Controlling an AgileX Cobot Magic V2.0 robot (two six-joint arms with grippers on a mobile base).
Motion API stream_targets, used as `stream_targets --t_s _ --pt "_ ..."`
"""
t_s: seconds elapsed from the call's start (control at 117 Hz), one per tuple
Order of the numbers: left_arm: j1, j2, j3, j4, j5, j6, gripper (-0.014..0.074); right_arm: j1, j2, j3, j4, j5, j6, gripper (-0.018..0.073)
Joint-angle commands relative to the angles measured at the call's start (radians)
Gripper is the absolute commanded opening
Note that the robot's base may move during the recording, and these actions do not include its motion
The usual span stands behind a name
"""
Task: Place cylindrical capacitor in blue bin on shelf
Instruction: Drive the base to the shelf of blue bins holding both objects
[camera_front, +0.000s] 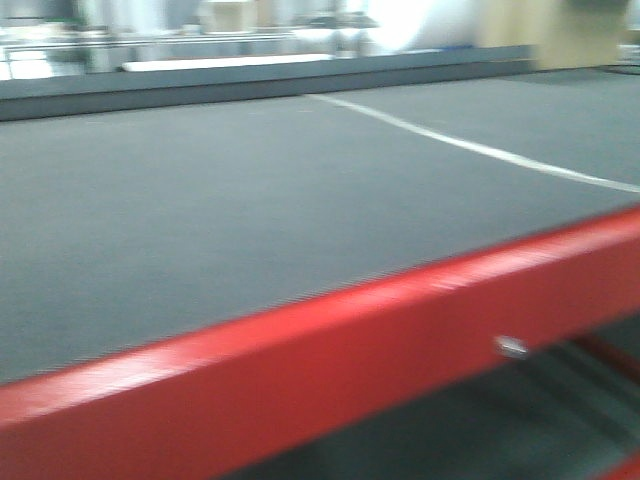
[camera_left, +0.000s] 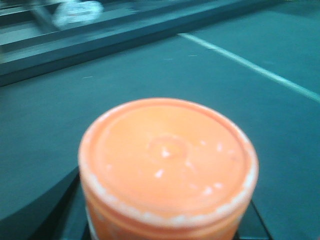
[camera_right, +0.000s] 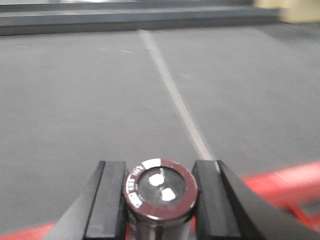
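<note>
Pinches the capacitor (camera_right: 160, 190) in the right end effector (camera_right: 160, 201), over the red edge of the bench (camera_right: 75, 100). Shows an orange-topped cylinder (camera_left: 167, 160) at the left end effector (camera_left: 167, 234); cannot tell that grip.

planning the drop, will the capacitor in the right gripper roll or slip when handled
Probably rigid: the capacitor looks like a hard can with a flat top. Its round, smooth-looking body could slip between the flat fingers, and it would likely roll if laid sideways on the flat mat. Set upright, it should probably stand.
</note>
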Motion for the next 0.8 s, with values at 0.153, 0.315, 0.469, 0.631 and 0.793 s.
stream_targets --t_s 0.153,0.315,0.469,0.631,0.793 --pt "-0.007 -0.006 0.001 -0.008 -0.016 0.000 -0.0111 0.002 -0.005 -0.006 -0.004 -0.020 -0.007 -0.0143" --pt "-0.007 -0.006 0.001 -0.006 -0.016 0.000 -0.0111 0.002 -0.005 -0.006 -0.004 -0.020 -0.007 -0.0143" --pt "-0.007 -0.006 0.001 -0.006 -0.016 0.000 -0.0111 0.002 -0.005 -0.006 -0.004 -0.020 -0.007 -0.0143" --pt "-0.007 -0.006 0.001 -0.006 -0.016 0.000 -0.0111 0.002 -0.005 -0.006 -0.004 -0.020 -0.007 -0.0143" --pt "-0.007 -0.006 0.001 -0.006 -0.016 0.000 -0.0111 0.002 -0.005 -0.006 -0.004 -0.020 -0.007 -0.0143"
